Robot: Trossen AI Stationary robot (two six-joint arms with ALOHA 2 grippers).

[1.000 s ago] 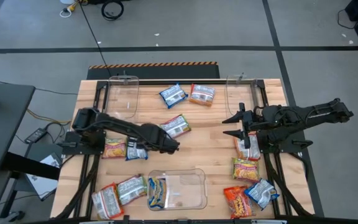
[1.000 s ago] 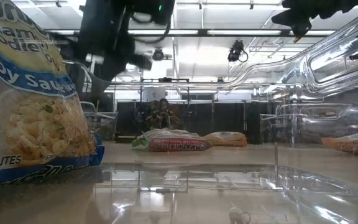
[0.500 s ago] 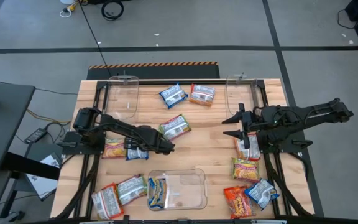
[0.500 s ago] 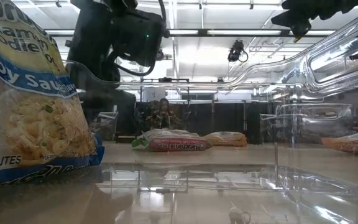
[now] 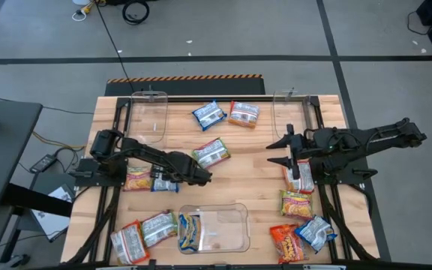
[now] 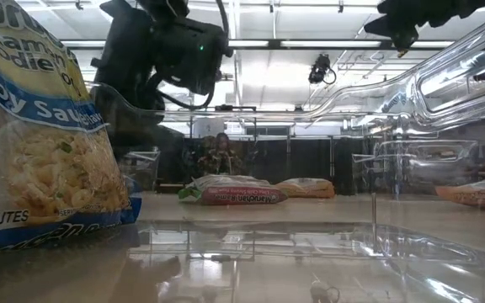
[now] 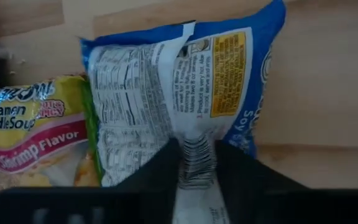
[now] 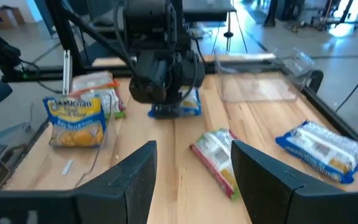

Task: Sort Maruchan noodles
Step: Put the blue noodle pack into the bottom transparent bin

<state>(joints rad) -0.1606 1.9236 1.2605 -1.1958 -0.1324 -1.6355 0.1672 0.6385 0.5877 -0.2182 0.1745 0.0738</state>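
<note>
left gripper point(image 7: 196, 168): pinching end seam of blue packet point(image 7: 185, 93), back side up
packet axis: runs straight ahead from fingers
right gripper point(image 5: 280, 151): spread, waiting apart

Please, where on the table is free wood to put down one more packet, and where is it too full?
Free: the wood between the left gripper on the blue packet and the right gripper, above the front clear bin. Also the back edge between the two empty bins. Crowded: the right front corner, where four packets lie close.
</note>
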